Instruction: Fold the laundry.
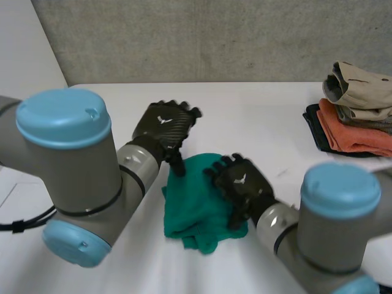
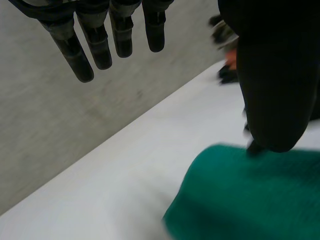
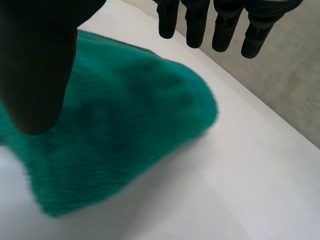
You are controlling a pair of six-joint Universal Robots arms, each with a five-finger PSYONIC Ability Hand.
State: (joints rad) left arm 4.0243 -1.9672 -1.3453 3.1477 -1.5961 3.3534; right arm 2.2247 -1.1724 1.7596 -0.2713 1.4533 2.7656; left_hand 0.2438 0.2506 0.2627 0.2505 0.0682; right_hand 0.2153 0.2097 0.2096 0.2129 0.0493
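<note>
While both hands hover at it, the green cloth (image 1: 196, 217) lies bunched in the middle of the white counter (image 1: 257, 110). Entry, left hand (image 1: 164, 125): at the cloth's far-left edge, fingers (image 2: 100, 47) straight and spread, holding nothing; thumb (image 2: 272, 75) pointing down, tip at the cloth's rim. Entry, right hand (image 1: 245, 184): over the cloth's right part, hiding some of it in the head view; fingers (image 3: 222, 30) straight and apart, reaching past the cloth's edge above bare counter, thumb over the green fabric, nothing clasped. Surroundings: stack of folded clothes (image 1: 358, 116) at the counter's far-right edge, well apart from the cloth, beige on top, orange beneath, dark at the bottom; grey wall (image 1: 214, 37) behind. Head view shows the stack plainly; left wrist view gives it as a blur beyond the thumb. Markings: small white emblem (image 1: 163, 120) on the back of each hand, too small to read.
</note>
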